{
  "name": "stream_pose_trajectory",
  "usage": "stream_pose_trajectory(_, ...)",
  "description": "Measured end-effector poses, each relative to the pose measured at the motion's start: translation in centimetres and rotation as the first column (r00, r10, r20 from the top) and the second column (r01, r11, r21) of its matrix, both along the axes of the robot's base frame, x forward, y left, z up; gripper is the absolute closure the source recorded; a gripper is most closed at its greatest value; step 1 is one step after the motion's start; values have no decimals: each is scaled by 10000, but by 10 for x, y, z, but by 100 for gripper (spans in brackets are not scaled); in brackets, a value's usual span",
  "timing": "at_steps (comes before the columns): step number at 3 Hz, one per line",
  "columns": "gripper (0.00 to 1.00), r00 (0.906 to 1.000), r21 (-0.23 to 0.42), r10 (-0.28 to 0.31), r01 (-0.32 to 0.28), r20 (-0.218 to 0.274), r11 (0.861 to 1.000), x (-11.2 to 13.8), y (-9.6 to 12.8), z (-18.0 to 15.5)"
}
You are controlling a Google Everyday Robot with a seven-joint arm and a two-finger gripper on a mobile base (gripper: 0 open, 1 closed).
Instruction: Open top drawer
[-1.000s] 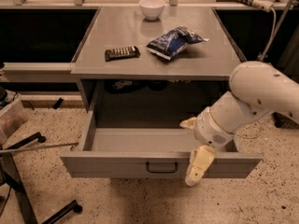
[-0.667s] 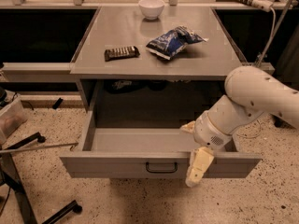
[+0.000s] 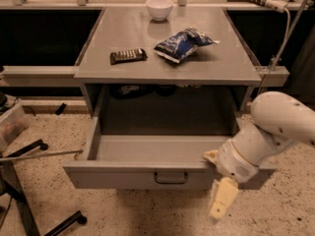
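Note:
The top drawer is a wide grey metal drawer under the grey table top, pulled far out toward me. Its plain grey tray has dark items at the back. A small black bar handle sits at the centre of its front. My gripper is at the right end of the drawer front, to the right of the handle and off it. One cream finger hangs down in front of the drawer face, the other is by the front's top edge. The fingers stand apart and hold nothing. My white arm reaches in from the right.
On the table top lie a dark snack bar, a blue chip bag and a white bowl. Black stand legs and a thin rod are on the speckled floor at left. A cable hangs at right.
My gripper has moved a little right and down. The drawer stays pulled out as before.

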State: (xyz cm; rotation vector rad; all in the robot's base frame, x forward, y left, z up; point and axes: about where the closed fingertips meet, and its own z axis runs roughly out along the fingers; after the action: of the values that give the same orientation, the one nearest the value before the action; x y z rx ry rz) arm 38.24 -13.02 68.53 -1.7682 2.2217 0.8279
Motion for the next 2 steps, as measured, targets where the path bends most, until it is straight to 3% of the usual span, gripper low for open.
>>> stream_pose_trajectory(1,0,9997,45,-147,147,-169,9999,-9,-2,2)
stream_pose_trajectory(2,0,9962,243,-684,698,-535,9973,-50,-7,18)
